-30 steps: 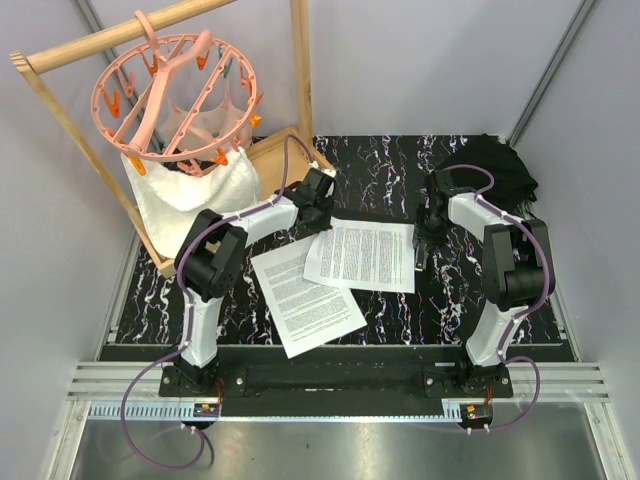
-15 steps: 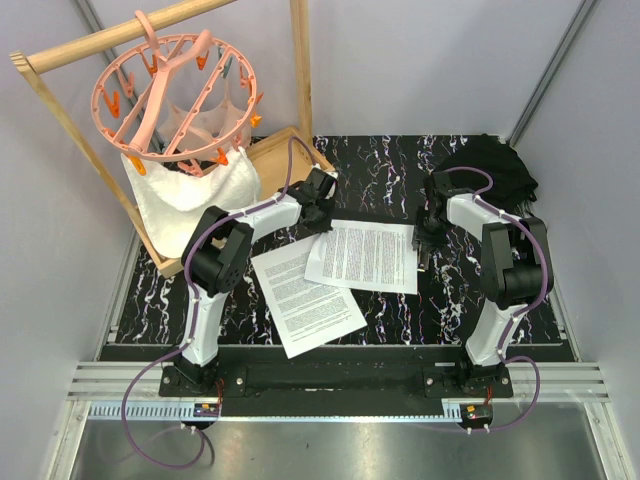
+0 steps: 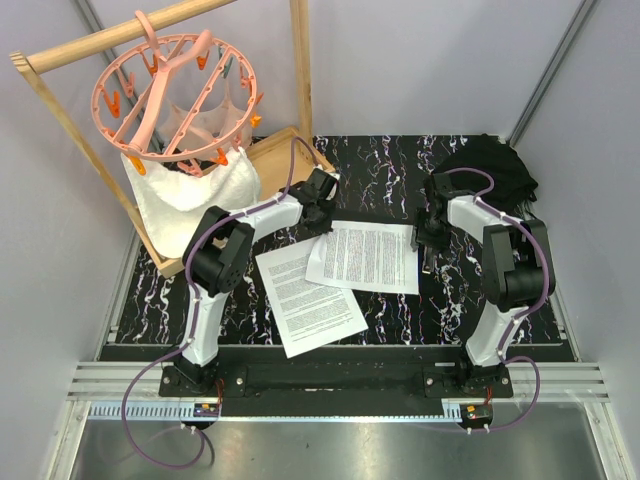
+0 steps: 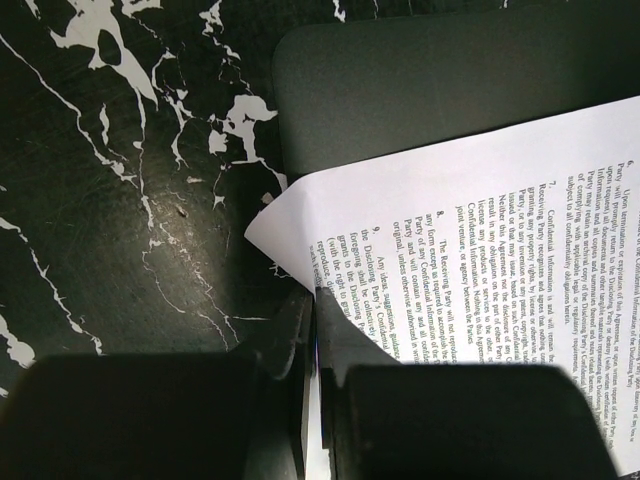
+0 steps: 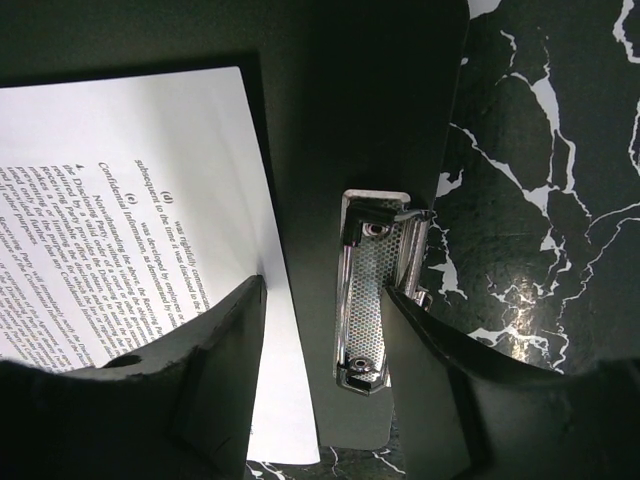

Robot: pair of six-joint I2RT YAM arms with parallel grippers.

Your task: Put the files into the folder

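Loose sheet (image 3: 310, 300) lies at left on table (image 3: 390, 170), tilted, white, full of small black print. Left gripper (image 4: 312, 350) narrow, pinching edge of top sheet (image 3: 365, 257). Top sheet lies on flat black folder (image 5: 350, 100). Shiny clip (image 5: 372, 300) at folder's end, between fingers of wide-open right gripper (image 5: 322, 300).

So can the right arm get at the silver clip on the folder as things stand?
Probably yes. The clip lies bare on the folder, close beside one of the right arm's open jaws in the wrist view. The printed sheet stops short of it, so nothing covers it.
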